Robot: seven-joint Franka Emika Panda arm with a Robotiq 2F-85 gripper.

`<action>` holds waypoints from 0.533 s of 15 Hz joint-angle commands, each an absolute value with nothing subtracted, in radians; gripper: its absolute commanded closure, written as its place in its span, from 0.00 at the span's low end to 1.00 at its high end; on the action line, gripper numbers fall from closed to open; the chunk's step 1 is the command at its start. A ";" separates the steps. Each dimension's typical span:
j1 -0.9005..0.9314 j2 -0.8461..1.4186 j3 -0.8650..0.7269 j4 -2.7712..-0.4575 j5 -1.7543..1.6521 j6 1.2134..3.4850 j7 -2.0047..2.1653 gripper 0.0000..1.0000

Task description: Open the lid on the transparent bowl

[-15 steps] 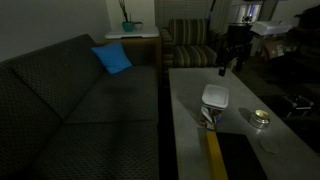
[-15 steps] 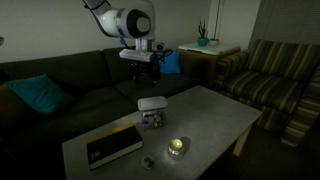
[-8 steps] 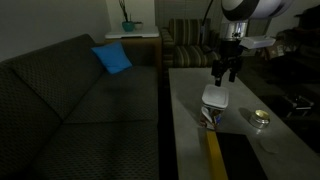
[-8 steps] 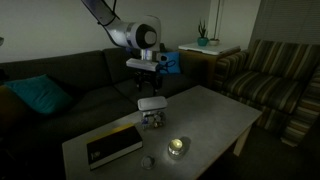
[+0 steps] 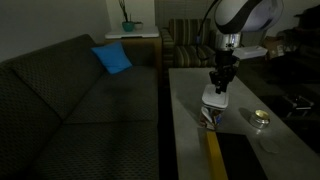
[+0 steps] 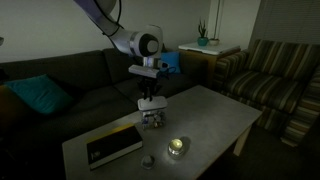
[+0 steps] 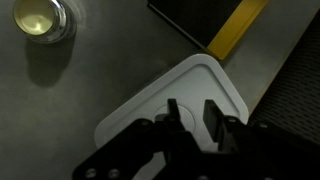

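Nearest on the table [image 6: 215,115]: one small gold tin [image 6: 177,147] and one black book [image 6: 112,146] with a yellow edge. Just behind sits one transparent bowl [image 6: 153,120], one white lid [image 6: 152,104] still on it. The single hand [image 6: 150,95] is right down on the lid, can't tell if it's actually gripping.

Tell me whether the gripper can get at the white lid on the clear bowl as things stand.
Probably yes. The gripper is right down at the lid, jaws partly open and closing. The tin and the yellow-edged book lie off to the side.
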State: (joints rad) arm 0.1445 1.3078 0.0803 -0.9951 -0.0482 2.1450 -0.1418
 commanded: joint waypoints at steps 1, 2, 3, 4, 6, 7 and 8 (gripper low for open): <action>0.149 1.379 0.080 -0.876 -0.036 2.126 -0.102 0.98; 0.150 1.392 0.077 -0.856 -0.037 2.130 -0.093 0.99; 0.151 1.406 0.075 -0.833 -0.037 2.134 -0.085 1.00; 0.151 1.419 0.073 -0.812 -0.038 2.137 -0.077 1.00; 0.148 1.441 0.072 -0.774 -0.035 2.149 -0.064 1.00; 0.148 1.453 0.072 -0.754 -0.034 2.149 -0.058 1.00; 0.149 1.466 0.072 -0.735 -0.034 2.145 -0.053 1.00</action>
